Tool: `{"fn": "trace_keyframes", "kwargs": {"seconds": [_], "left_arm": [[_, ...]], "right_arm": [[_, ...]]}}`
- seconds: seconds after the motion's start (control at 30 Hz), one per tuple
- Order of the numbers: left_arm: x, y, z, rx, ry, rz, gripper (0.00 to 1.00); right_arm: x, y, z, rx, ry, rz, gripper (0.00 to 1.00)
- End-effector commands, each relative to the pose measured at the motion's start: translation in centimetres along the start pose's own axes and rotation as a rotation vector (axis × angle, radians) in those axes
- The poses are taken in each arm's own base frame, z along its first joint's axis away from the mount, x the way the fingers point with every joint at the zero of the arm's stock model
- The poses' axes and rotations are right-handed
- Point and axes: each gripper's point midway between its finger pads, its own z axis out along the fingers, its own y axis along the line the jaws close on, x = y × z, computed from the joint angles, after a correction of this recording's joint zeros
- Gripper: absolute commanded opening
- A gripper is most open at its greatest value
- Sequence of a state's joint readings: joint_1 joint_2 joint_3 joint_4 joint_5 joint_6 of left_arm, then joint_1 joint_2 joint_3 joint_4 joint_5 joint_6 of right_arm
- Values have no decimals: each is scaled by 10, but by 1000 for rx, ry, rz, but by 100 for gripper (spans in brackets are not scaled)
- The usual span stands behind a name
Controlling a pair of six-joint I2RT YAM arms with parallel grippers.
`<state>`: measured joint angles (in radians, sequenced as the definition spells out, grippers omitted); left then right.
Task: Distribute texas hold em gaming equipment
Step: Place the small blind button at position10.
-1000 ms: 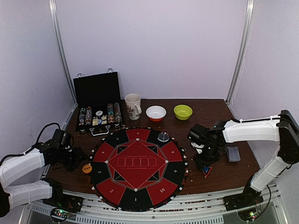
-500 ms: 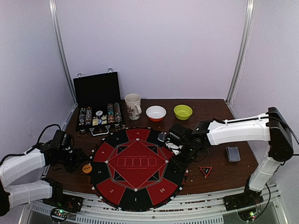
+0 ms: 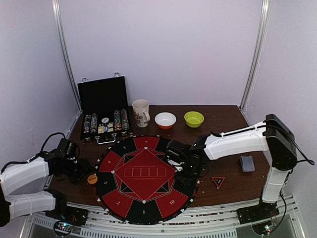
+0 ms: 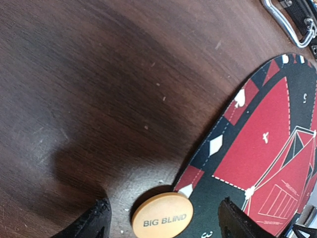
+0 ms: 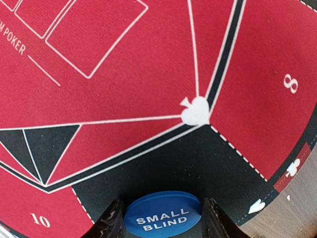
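At far left my left tool (image 3: 81,170) stands wide, a finger on either side of the orange disc (image 4: 162,215) and neither touching it. That disc lies flat on the bench (image 3: 225,119) right at the mat's (image 3: 148,153) left rim, and I cannot tell whether it overlaps the rim. If I swing this arm sideways from here, a finger could shove the disc across the wood or catch the mat's edge and drag it. Behind, the chips (image 3: 105,123) sit in their open case (image 3: 103,96), untouched, so most of the sharing out looks undone to me. Moving right, my right tool (image 3: 187,168) hangs over the mat's right half, closed narrow on the blue disc (image 5: 162,214), which it pinches by the edges above a black wedge near seats 8 and 10. An edge pinch is slight. A jolt could tip the disc in the fingers, and letting go from above could make it land on edge and roll off the mat, or stop astride a seat line. The arm is also reaching far across, so I judge its aim less sure here. Further right, on bare bench, the triangle marker (image 3: 218,181) lies just beside the mat, and the cards (image 3: 246,163) lie beyond it.
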<state>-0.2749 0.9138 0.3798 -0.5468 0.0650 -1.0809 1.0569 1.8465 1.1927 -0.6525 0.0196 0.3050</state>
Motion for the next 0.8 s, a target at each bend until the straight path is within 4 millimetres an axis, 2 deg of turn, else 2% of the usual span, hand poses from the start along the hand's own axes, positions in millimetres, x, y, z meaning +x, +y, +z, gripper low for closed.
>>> {"fn": "trace_keyframes", "kwargs": {"seconds": [0.0,0.1,0.23,0.3,0.43,0.6,0.77], "left_arm": [[-8,-9,-1,20,-26,28,78],[-8,-9,-1,19,-24,28,80],[-8,-9,-1,15,-24,28,80],[-9,-9,-1,15,-27,29,80],[-10,-11,-2,20,-32,30,80],[-11,-13,-1,31,-37,32,80],[-14,-17,-2,40,-44,42,80]], "right_arm": [[-2,-4,2,58,9,-28,41],[-3,-4,3,73,12,-39,47],[-3,0,2,75,16,-56,60],[-2,1,2,74,23,-63,61],[10,5,3,50,54,-76,55],[13,6,2,35,59,-81,64],[13,-2,12,47,79,-76,66]]}}
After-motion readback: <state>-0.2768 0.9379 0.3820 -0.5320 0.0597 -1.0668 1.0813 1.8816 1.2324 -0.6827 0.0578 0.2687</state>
